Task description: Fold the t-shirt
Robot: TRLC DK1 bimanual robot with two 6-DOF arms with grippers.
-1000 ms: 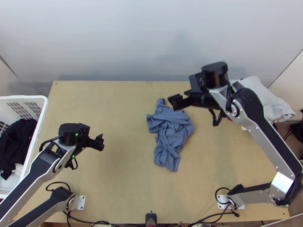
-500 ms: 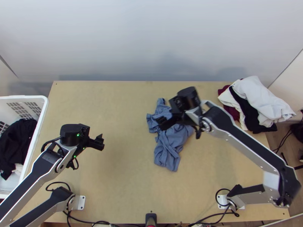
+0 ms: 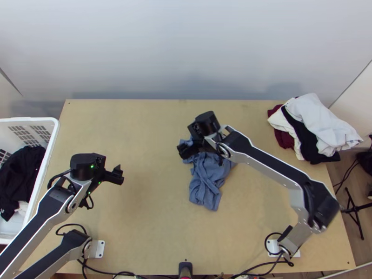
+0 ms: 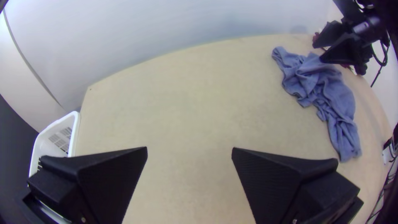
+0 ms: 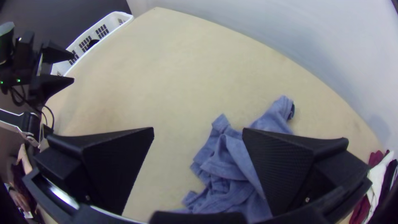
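Observation:
A blue t-shirt (image 3: 204, 181) lies bunched on the table, right of the middle, in the top view; in the right wrist view the shirt (image 5: 226, 166) is partly hidden behind one finger. My right gripper (image 3: 182, 151) is above the shirt's far-left part, its own view showing the gripper (image 5: 198, 132) open with nothing held. Off to the shirt's left, my left gripper (image 3: 122, 175) stands over bare table. In the left wrist view that gripper (image 4: 189, 151) is open and holds nothing, with the shirt (image 4: 319, 89) farther away.
A white basket (image 3: 55, 135) with dark clothing stands beyond the table's left edge. Several garments (image 3: 309, 123) are piled at the far right corner. Cables run along the near edge of the table (image 3: 149, 232).
My right gripper has swung left and toward the near side, from beside the shirt's far end to over its left part. The left arm has shifted slightly left. The shirt lies as before.

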